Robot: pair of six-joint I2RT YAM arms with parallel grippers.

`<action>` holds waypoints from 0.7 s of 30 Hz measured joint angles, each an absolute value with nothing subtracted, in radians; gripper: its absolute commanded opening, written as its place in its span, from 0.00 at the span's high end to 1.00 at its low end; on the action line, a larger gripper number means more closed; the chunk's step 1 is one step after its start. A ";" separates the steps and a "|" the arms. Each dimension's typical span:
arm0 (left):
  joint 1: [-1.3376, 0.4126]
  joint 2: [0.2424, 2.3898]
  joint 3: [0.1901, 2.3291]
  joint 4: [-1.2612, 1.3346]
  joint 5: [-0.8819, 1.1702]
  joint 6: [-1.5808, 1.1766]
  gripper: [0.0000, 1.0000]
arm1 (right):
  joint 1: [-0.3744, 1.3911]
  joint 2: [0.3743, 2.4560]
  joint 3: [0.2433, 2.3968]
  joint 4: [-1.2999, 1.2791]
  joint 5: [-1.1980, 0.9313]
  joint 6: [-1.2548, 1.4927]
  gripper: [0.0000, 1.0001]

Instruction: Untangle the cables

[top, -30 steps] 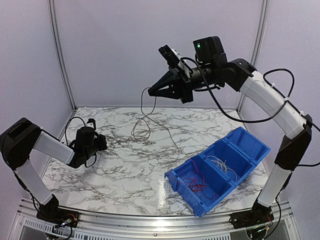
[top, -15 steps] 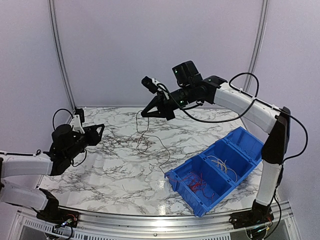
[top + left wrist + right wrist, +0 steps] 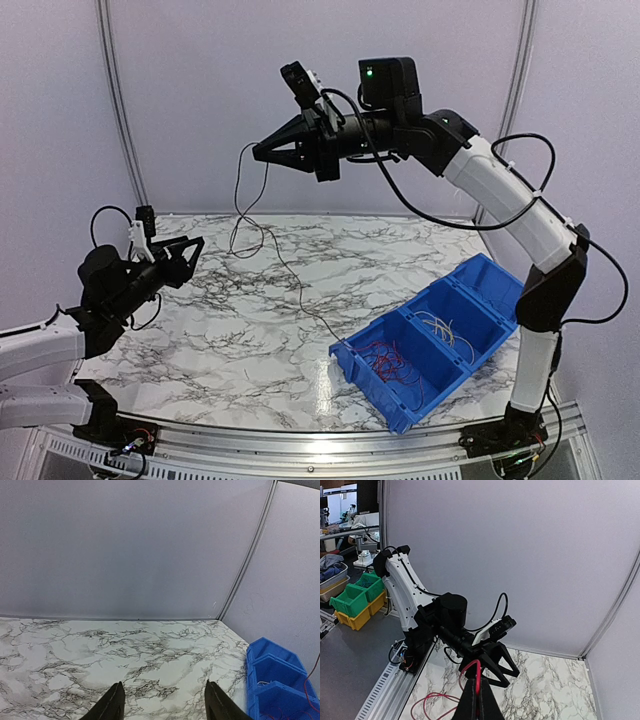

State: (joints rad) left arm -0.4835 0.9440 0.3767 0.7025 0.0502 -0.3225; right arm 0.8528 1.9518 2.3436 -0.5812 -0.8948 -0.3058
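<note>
My right gripper (image 3: 258,152) is raised high above the back of the table and is shut on a thin red cable (image 3: 239,195). The cable hangs down from it, loops over the marble, and trails toward the blue bin (image 3: 470,365). In the right wrist view the shut fingers (image 3: 479,685) pinch the red cable (image 3: 470,663), which arches up and loops below. My left gripper (image 3: 192,256) is open and empty, lifted over the left of the table and pointing at the hanging cable; it also shows in the right wrist view (image 3: 512,679). In its own view it (image 3: 162,700) holds nothing.
The bin's near compartment holds a tangle of red wires (image 3: 393,366) and the middle one holds pale wires (image 3: 445,330). The bin also shows at the right of the left wrist view (image 3: 277,677). Grey walls enclose the back and sides.
My right gripper has swung up and to the left, lifting the cable with it. My left arm has risen from the table and turned its open gripper toward the cable.
</note>
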 measured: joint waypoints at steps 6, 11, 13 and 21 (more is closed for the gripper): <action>-0.484 0.897 0.379 0.685 0.100 -0.314 0.43 | 0.859 1.964 2.341 -0.587 -0.931 -0.302 1.00; -0.506 0.922 0.437 0.681 0.220 -0.333 0.42 | 0.866 1.973 2.341 -0.592 -0.937 -0.299 1.00; -0.541 0.950 0.468 0.685 0.256 -0.340 0.42 | 0.867 1.976 2.341 -0.594 -0.935 -0.300 1.00; -0.709 1.188 0.492 0.813 0.300 -0.450 0.40 | 0.867 1.977 2.341 -0.623 -0.889 -0.353 1.00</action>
